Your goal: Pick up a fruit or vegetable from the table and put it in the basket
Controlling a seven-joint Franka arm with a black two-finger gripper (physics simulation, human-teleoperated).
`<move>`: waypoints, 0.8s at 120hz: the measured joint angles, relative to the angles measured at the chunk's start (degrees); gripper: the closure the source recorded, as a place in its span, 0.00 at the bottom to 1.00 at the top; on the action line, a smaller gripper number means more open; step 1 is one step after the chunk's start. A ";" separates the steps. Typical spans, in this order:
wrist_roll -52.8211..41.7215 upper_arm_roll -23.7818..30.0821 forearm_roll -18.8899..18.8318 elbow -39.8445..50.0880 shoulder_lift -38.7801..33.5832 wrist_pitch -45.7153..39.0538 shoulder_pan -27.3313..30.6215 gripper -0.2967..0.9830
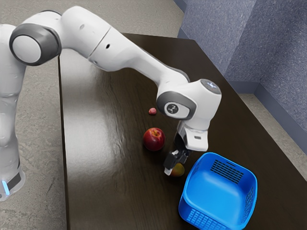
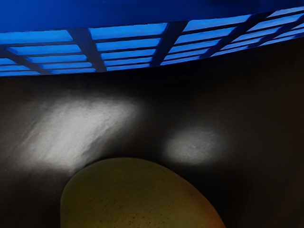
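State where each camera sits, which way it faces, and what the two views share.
Exterior view: at the arm's side and above, looking down across the dark wooden table; the white robot arm enters from the exterior view's upper left, its black gripper low over the table.
Wrist view: mounted by the gripper, looking down past a rounded yellow-green fruit toward the slatted blue plastic basket.
Shared: fruit, basket, table.
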State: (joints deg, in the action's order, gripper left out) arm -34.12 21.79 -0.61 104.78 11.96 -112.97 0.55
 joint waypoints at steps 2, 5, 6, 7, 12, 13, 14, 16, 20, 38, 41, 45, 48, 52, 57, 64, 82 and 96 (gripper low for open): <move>-0.06 0.00 0.02 0.03 0.03 -0.14 0.00 0.23; -0.14 0.00 0.05 0.05 0.09 -0.34 0.00 0.23; -0.17 0.00 0.06 0.06 0.11 -0.40 0.00 0.23; -0.20 0.00 0.06 0.07 0.12 -0.46 0.00 0.23; -0.33 0.00 0.09 0.11 0.17 -0.76 0.00 0.23; -0.36 0.00 0.10 0.14 0.17 -0.82 0.00 0.23; -0.38 0.00 0.10 0.17 0.18 -0.87 0.00 0.23; -0.43 0.00 0.11 0.25 0.18 -0.97 0.00 0.23; -0.52 0.00 0.12 0.38 0.26 -1.16 -0.01 0.23; -0.88 0.00 0.16 0.53 0.64 -1.82 0.00 0.25; -0.89 0.00 0.13 0.53 0.64 -1.94 -0.02 0.29; -0.87 0.00 0.06 0.56 0.64 -2.08 -0.06 0.34; -0.85 0.00 0.01 0.57 0.64 -2.17 -0.07 0.38; -0.72 0.00 -0.05 0.60 0.64 -2.27 -0.08 0.43; -0.54 0.00 -0.16 0.61 0.64 -2.41 -0.09 0.48; -0.26 0.01 -0.36 0.90 0.63 -2.60 -0.09 0.54; 0.54 -0.02 -0.81 1.22 0.56 -3.00 -0.08 0.56; 1.31 0.03 -1.09 0.89 0.10 -2.65 -0.07 0.58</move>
State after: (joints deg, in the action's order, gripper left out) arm -32.82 21.82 -1.70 105.67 12.06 -115.62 0.48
